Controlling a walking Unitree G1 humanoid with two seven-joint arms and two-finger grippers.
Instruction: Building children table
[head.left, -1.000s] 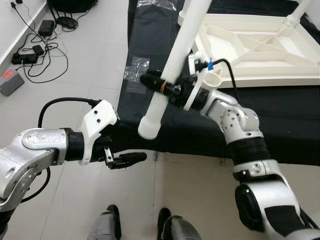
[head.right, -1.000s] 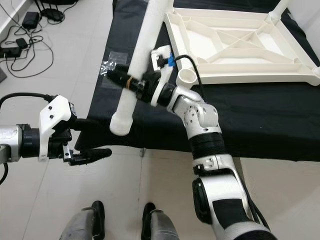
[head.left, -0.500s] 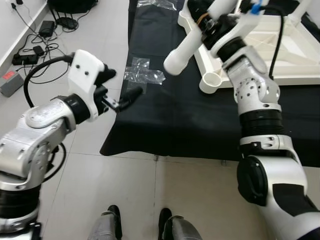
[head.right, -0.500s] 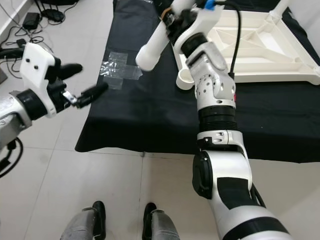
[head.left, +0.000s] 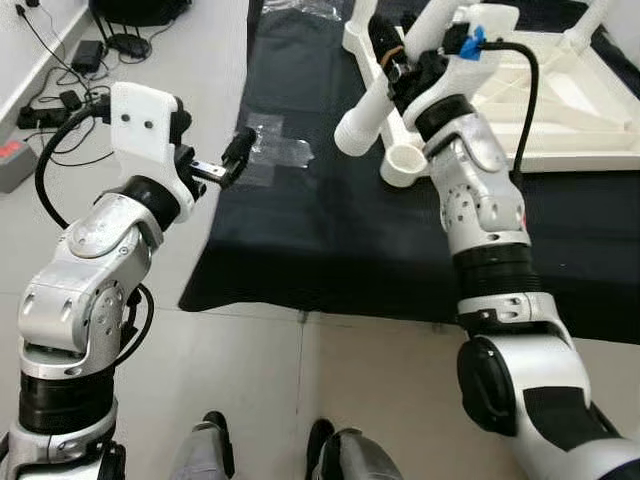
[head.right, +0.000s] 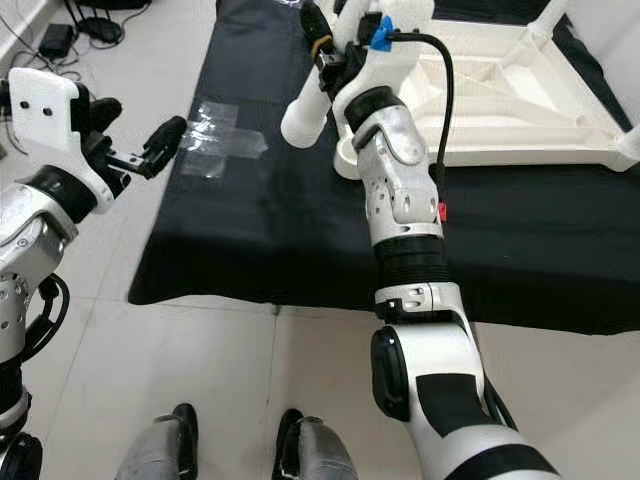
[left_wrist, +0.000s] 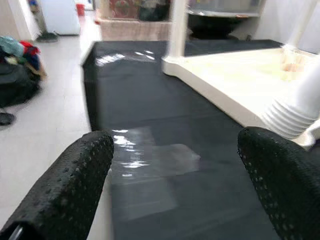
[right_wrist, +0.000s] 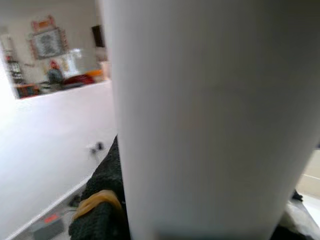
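Observation:
My right gripper is shut on a white table leg, holding it tilted above the near left corner of the upside-down white tabletop. The leg's lower end hangs just above an open round leg socket at that corner. Up close, the leg stands against a black finger with a yellow band. My left gripper is open and raised over the left edge of the black cloth, fingertips toward the leg. Its two black fingers stand wide apart with nothing between them.
Clear tape lies flat on the cloth below my left gripper. Fitted legs stand at the tabletop's far corners. Cables and power adapters lie on the tiled floor at left. A person's feet are near the cloth's front edge.
My right gripper has carried the leg up and back from the cloth's front edge to the tabletop's corner. My left arm has risen from low over the floor to the cloth's left edge.

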